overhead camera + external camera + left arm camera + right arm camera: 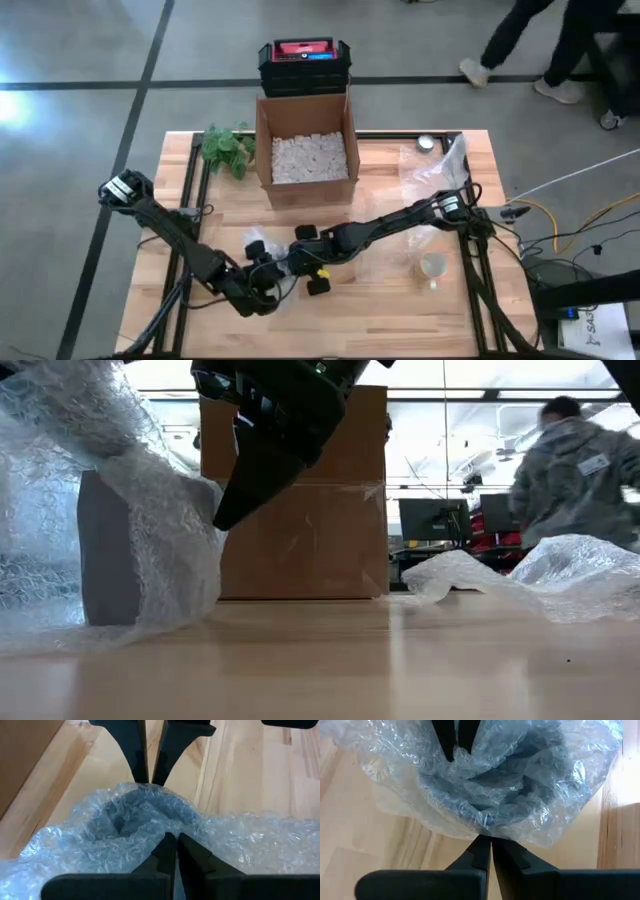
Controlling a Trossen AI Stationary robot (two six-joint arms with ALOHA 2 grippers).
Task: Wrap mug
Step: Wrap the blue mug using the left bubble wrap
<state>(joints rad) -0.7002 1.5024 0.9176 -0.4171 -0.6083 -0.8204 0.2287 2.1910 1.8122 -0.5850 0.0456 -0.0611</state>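
Pale wooden planks make up the table I work at, with grey floor around it and a person in a grey top passing on the far right of the room. At the far edge of the table stands an open cardboard box filled with white packing chips, a black crate with a red top behind it, and a green plant just left of the box.

Both my arms meet near the front middle of the table. My left gripper comes in from the near left, its two fingers pressed together on a fold of bubble wrap. My right gripper reaches in from the right, its fingers likewise pinched tight on the opposite edge of the same sheet. Between the two grips the wrap bulges over a dark grey mug, which shows only dimly through the plastic; from table height it stands upright at the left, the film draped over its top and trailing onto the wood.

More loose bubble wrap lies crumpled on the right side of the table, well apart from my grippers. A small pale cup sits on the near right, and a small round metal object rests by the far right edge.
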